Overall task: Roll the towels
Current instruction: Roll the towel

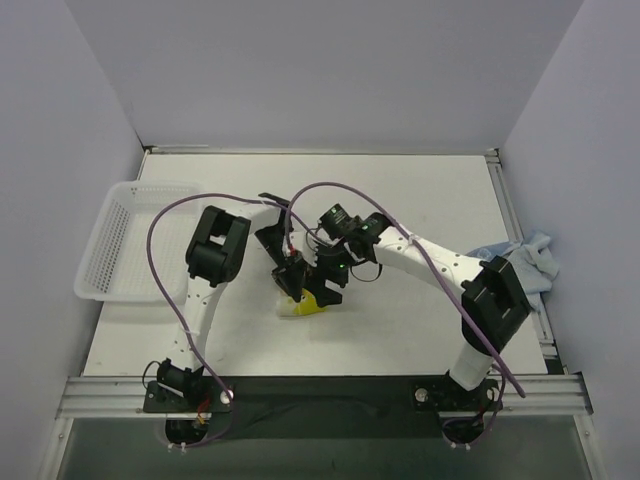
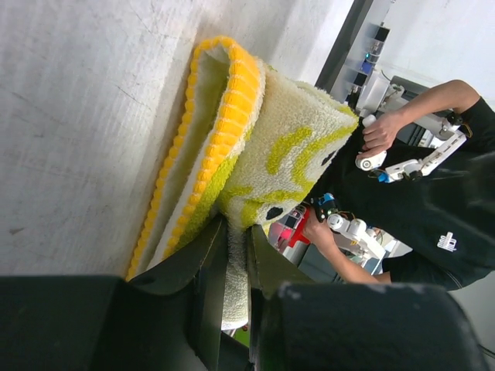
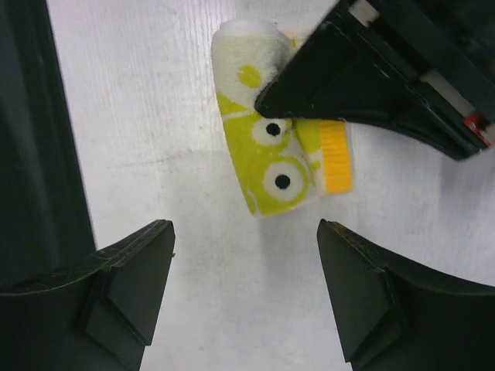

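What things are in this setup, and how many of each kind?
Towels: 2, a cream-white cloth towel with yellow and green prints and a plain light blue cloth towel
Baskets: 1, a white plastic mesh basket
Robot arms: 2, left arm, right arm
Total: 5

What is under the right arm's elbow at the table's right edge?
The light blue towel lies crumpled there, across the right edge of the table. The elbow of the right arm covers part of it, so the towel's full outline cannot be seen.
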`<action>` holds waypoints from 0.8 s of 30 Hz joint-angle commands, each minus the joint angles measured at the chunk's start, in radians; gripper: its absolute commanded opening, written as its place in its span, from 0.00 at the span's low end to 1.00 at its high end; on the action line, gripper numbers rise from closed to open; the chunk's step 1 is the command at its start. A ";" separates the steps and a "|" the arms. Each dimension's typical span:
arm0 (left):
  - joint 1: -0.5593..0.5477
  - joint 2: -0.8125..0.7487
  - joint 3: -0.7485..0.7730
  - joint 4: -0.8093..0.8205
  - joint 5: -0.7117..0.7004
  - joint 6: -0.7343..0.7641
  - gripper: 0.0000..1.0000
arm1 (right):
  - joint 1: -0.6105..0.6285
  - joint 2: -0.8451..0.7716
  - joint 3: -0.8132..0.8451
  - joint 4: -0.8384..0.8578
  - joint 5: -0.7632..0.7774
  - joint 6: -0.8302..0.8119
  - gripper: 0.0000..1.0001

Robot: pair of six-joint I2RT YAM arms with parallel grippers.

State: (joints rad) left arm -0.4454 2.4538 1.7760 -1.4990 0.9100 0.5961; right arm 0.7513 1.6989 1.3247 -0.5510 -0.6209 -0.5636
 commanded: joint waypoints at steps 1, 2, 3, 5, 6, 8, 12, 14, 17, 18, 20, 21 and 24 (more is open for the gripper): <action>0.013 0.056 0.033 0.120 -0.132 0.093 0.17 | 0.075 -0.010 -0.041 0.111 0.163 -0.114 0.76; 0.014 0.059 0.036 0.120 -0.134 0.090 0.17 | 0.086 -0.005 -0.054 0.131 0.170 -0.127 0.76; 0.016 0.060 0.039 0.118 -0.134 0.088 0.17 | 0.098 0.001 -0.064 0.143 0.176 -0.151 0.75; 0.020 0.071 0.048 0.112 -0.125 0.087 0.18 | 0.129 0.017 -0.088 0.184 0.203 -0.173 0.74; 0.022 0.073 0.051 0.111 -0.122 0.085 0.19 | 0.138 0.024 -0.096 0.197 0.211 -0.182 0.73; 0.025 0.079 0.062 0.108 -0.112 0.082 0.20 | 0.154 0.047 -0.108 0.220 0.225 -0.205 0.72; 0.031 0.086 0.077 0.106 -0.108 0.070 0.21 | 0.174 0.090 -0.134 0.263 0.246 -0.231 0.68; 0.040 0.097 0.089 0.097 -0.100 0.065 0.22 | 0.177 0.117 -0.137 0.272 0.253 -0.242 0.66; 0.050 0.109 0.108 0.085 -0.082 0.056 0.22 | 0.177 0.149 -0.137 0.272 0.253 -0.245 0.57; 0.059 0.111 0.111 0.080 -0.071 0.054 0.22 | 0.174 0.156 -0.137 0.270 0.251 -0.243 0.47; 0.068 0.105 0.115 0.065 -0.054 0.054 0.23 | 0.166 0.169 -0.140 0.269 0.233 -0.237 0.34; 0.083 0.096 0.106 0.066 -0.045 0.051 0.24 | 0.161 0.174 -0.139 0.267 0.225 -0.226 0.19; 0.109 0.033 0.068 0.092 -0.013 0.025 0.31 | 0.134 0.203 -0.105 0.234 0.165 -0.193 0.00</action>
State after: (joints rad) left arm -0.3813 2.5214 1.8584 -1.5146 0.9436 0.5861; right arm 0.9016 1.8515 1.2003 -0.2470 -0.3935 -0.7864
